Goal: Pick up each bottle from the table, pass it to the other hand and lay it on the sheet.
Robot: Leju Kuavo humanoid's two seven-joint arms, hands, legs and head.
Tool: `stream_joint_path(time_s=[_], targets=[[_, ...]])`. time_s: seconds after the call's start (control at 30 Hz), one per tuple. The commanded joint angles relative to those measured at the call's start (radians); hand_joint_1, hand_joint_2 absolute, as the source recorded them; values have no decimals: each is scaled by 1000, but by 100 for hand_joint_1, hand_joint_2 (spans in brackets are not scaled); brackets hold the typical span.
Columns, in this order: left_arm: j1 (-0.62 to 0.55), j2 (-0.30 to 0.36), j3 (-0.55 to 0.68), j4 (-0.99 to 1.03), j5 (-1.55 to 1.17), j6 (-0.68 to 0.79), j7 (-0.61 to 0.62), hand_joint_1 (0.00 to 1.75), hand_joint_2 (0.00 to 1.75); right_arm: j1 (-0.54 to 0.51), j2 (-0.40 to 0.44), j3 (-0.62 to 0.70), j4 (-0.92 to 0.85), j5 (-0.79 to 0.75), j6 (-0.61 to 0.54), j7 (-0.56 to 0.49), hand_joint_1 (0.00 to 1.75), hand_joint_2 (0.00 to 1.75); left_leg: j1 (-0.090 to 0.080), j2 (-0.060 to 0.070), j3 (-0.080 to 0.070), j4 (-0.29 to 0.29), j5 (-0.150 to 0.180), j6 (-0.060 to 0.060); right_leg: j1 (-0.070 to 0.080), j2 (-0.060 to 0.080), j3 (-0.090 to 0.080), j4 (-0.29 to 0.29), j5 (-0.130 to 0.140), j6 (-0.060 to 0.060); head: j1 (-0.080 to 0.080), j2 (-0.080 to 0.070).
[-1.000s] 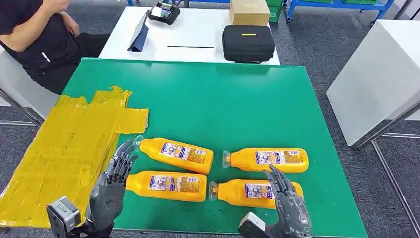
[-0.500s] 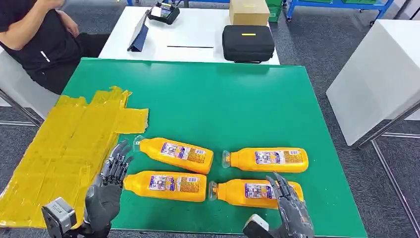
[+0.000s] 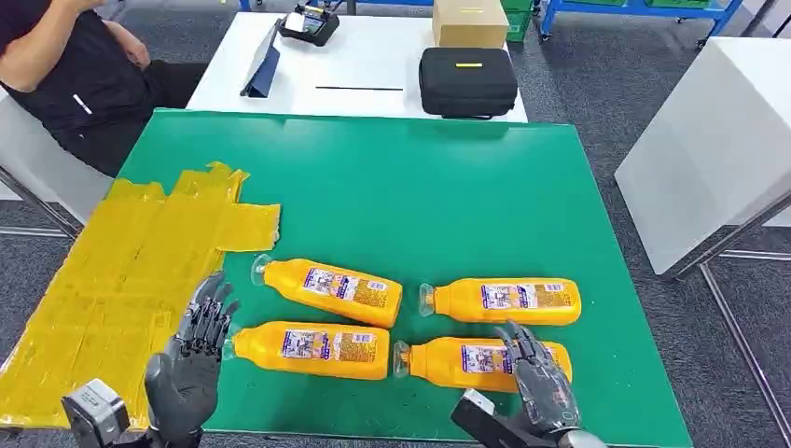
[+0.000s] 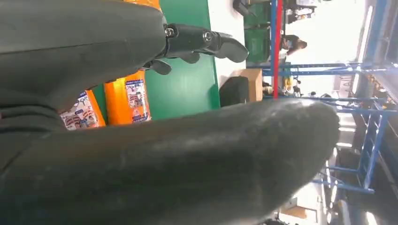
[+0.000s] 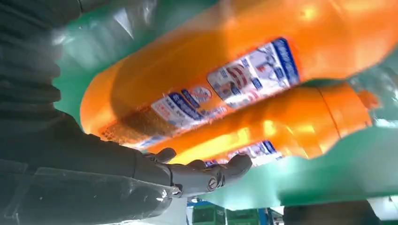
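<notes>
Bottles: four orange, lying flat on green bench (image 3: 448,187) in two rows, caps toward 9 o'clock. Near-right bottle (image 3: 466,362) under right hand (image 3: 539,387), fingers spread wide, holding nothing; right wrist view shows label close, fingertips (image 5: 234,165) just beside it. Near-left bottle (image 3: 312,348) at 3 o'clock of left hand (image 3: 191,369), fingers apart, empty. Yellow sheet (image 3: 121,280) at 9 o'clock. Left wrist view adds black case (image 4: 233,90) beyond bench.

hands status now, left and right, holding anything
Left robot hand: open, holding nothing, beside the near left bottle.
Right robot hand: open, over the near right bottle, not gripping it.
</notes>
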Motion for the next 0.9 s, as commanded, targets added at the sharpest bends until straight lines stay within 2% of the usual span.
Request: stream_joint_path(time_s=[0.03,0.13,0.27,0.3,0.4,0.43,0.67,0.7,0.9], targets=[[-2,9,-11,20,10,22,8,0,0,-61,-11,68,146,9,15,19,0,175,1,1,4,-1,-1,0,2,1,4,-2,-1,-5,0,0],[-7,11,-9,31,19,28,3,0,0,-68,-15,82,159,11,36,33,0,175,1,1,5,0,-3,0,2,1,5,-1,-2,-7,0,0],[-31,23,-9,61,52,39,-10,0,0,-90,-52,140,200,-52,179,71,0,175,1,0,5,-1,-2,0,2,0,4,-2,-1,-6,0,0],[-38,22,-6,68,58,42,-12,0,0,-93,-65,159,203,-58,199,76,7,175,1,0,4,-1,-1,0,2,0,3,-2,-1,-4,0,0],[-42,21,-4,72,60,42,-12,0,0,-87,-70,161,193,-61,201,78,7,175,2,-2,8,-1,-2,0,3,-2,-1,-2,-2,-7,0,0],[-42,17,1,71,64,44,-13,0,0,-84,-80,170,173,-97,261,102,171,175,1,-1,9,-1,-4,-1,2,-1,-1,-2,-4,-7,0,0],[-55,-6,28,76,74,29,2,0,0,-89,-98,214,161,-160,388,161,175,175,2,-4,15,-2,-4,0,2,-3,5,-3,-5,-9,0,0],[-58,-11,32,76,72,25,5,0,0,-86,-102,219,157,-166,401,169,175,175,2,-1,16,-1,-4,0,3,-2,6,-3,-5,-7,0,0],[-62,-29,61,76,67,17,13,0,0,-61,-126,216,81,-188,489,249,175,175,3,1,26,0,-10,0,4,-2,15,-3,-9,-12,0,0]])
